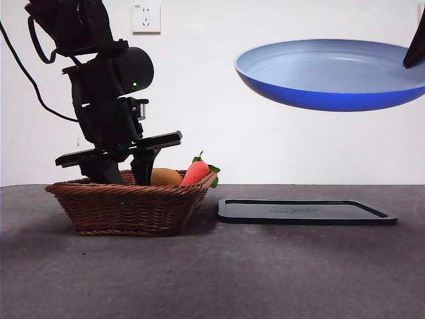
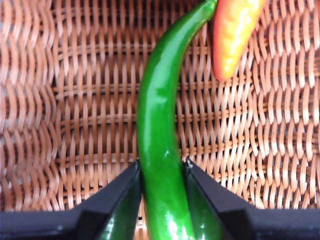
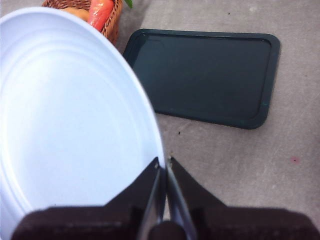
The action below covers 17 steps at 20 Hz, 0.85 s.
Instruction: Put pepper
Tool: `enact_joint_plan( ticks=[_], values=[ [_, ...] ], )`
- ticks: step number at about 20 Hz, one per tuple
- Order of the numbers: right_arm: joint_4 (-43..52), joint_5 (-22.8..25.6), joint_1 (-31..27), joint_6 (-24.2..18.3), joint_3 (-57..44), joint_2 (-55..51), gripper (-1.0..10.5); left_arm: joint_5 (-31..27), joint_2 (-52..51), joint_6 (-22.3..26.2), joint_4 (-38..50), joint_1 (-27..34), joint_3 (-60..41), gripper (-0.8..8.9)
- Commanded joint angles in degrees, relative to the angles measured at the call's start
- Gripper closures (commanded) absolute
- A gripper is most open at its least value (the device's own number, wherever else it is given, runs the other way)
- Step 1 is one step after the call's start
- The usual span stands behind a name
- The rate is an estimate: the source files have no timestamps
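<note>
pepper [image 2: 159,150] lies in the wicker basket [image 1: 126,206], its thick end between the jaws of the left gripper [image 2: 162,172], which press its sides from both flanks inside the basket. its thin tip reaches beside the carrot [image 2: 234,35]. an orange fruit [image 1: 166,177] sits next to the carrot. right gripper [image 3: 163,167] pinches the rim of a blue pan [image 1: 332,73] with jaws nearly together, holding it in the air above the dark tray [image 1: 305,211] on the grey table [image 1: 265,279].

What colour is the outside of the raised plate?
Deep blue; its inside is pale blue. The plate shows best in the front view.
</note>
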Motion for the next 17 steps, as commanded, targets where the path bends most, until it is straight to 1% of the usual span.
enact_joint_plan(
  ticks=[1, 8, 13, 15, 17],
  values=[
    [0.55, -0.42, -0.02, -0.09, 1.09, 0.26, 9.4, -0.04, 0.59, -0.74, -0.68, -0.42, 1.07, 7.03],
    [0.57, -0.42, -0.02, -0.07, 1.09, 0.35, 9.4, 0.42, -4.72, -0.72, -1.49, -0.44, 1.90, 7.03],
    [0.59, -0.33, -0.02, 0.68, 1.09, 2.95, 9.4, 10.51, -10.99, -0.52, -1.40, -1.53, 1.90, 7.03],
    [0.70, -0.46, 0.00, 2.40, 1.09, 6.54, 9.4, 13.51, -13.70, -0.20, -1.44, -3.15, 1.90, 7.03],
    [1.42, -0.48, 0.31, 3.82, 1.09, 11.10, 9.4, 15.19, -15.69, 0.20, -1.31, -5.42, 1.90, 7.03]
  ],
)
